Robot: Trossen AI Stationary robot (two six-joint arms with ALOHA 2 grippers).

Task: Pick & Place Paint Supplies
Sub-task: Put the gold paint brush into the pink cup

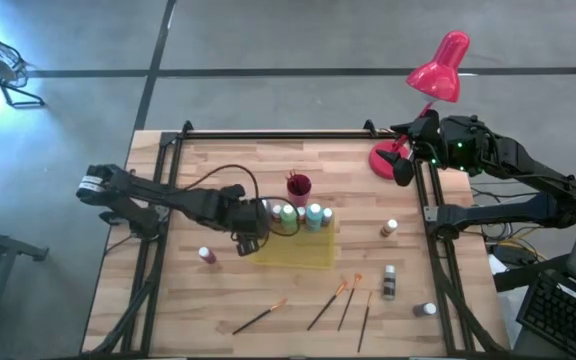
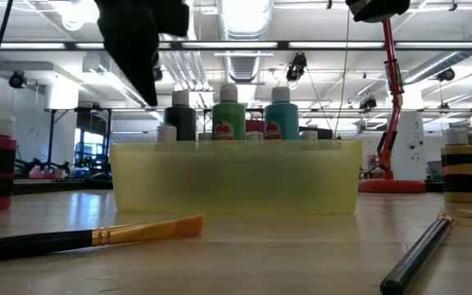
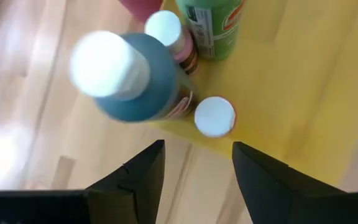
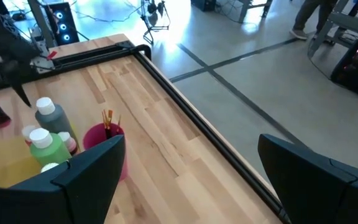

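High view first: at the left we see the left gripper [image 1: 251, 238] over the far-left corner of the flat translucent yellow tray [image 1: 308, 254], its two dark fingers [image 3: 135, 180] spread apart and grasping nothing. In its wrist view they hang above a cluster of bottles standing in that tray corner: a blurred dark teal bottle with a white cap [image 3: 129, 78], a small white-capped bottle [image 3: 214, 116] just beside it, a green bottle [image 3: 211, 28] cut off by the frame edge, and a smaller bottle [image 3: 169, 34] half hidden between them. Left of the tray a dark red bottle [image 1: 206, 256] stands alone on the wooden table [image 1: 218, 290]. Behind the tray sits a small magenta cup [image 1: 299, 186] holding brushes. Nearer the front, thin dark-handled brushes with orange tips [image 1: 328, 303] lie loose on the wood. To the right, a brown bottle [image 1: 389, 230], a dark striped bottle [image 1: 389, 281] and a small capped one [image 1: 426, 310] lie scattered. The right gripper [image 1: 404, 160] waits at the table's far right edge beside the red desk lamp [image 1: 438, 75], fingers wide and empty.
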